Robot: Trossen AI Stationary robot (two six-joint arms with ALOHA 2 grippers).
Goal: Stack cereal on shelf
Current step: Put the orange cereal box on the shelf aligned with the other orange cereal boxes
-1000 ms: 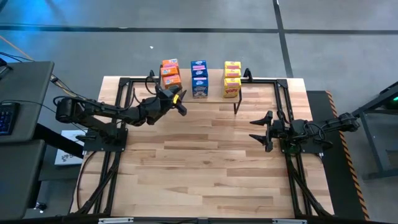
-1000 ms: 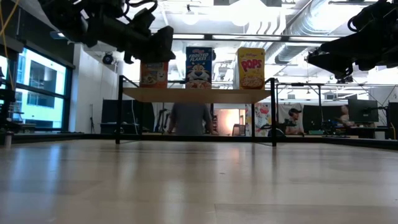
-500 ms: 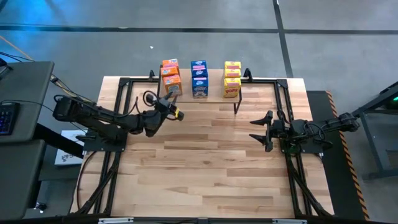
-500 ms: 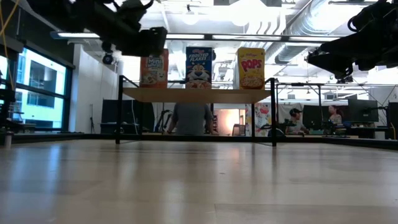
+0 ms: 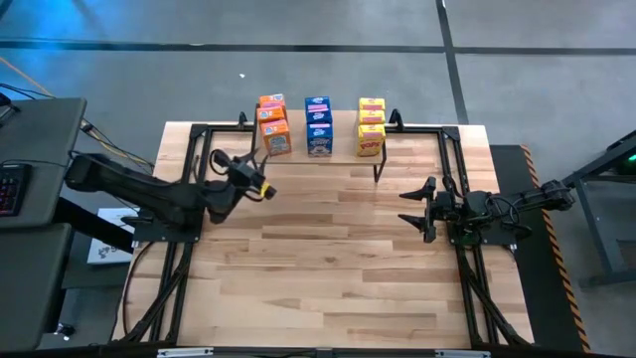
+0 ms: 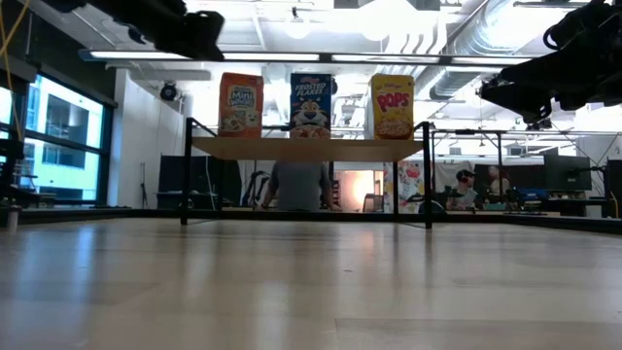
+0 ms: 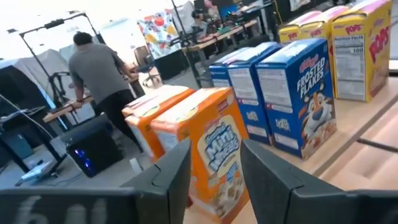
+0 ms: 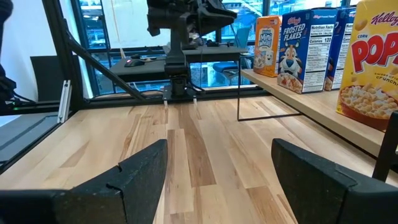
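Note:
The cereal stands in three rows on the shelf at the table's far edge: orange boxes, blue boxes and yellow boxes, each upright on its base. My left gripper hovers partly open and empty above the table, near and left of the orange boxes; its wrist view faces the front orange box. My right gripper waits open at the right side of the table, holding nothing.
Black frame rails run along both sides of the table and the far edge. The shelf's thin black legs stand on the wood. A person in a grey shirt stands in the room behind the shelf.
My left gripper has drawn back from the front orange box toward the table's left and near side, rising a little and rolling at the wrist. In the low view it has cleared the orange box, which stays upright on the shelf.

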